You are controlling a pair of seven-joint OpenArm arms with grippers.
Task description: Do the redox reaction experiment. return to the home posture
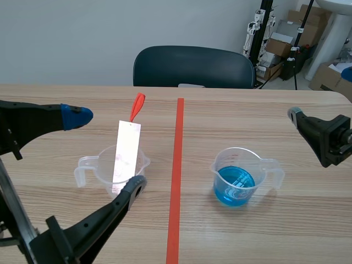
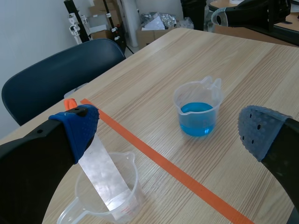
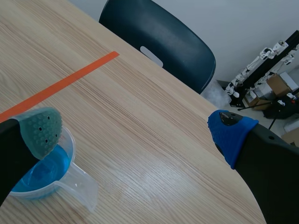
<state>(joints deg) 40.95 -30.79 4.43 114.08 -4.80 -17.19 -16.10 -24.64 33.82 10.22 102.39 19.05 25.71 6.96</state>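
A clear beaker stands left of the tape line, with a shiny metal strip leaning in it; the strip has an orange-red tip. Right of the line, a second beaker holds blue liquid. My left gripper hangs open above and around the left beaker, holding nothing. The left wrist view shows the strip under the open left gripper, with the blue beaker ahead. My right gripper is open and raised beside the blue beaker, near the table's right edge.
An orange-red tape line splits the wooden table. A dark chair stands behind the far edge. Boxes and stands crowd the back right of the room. The right arm shows beyond the blue beaker in the left wrist view.
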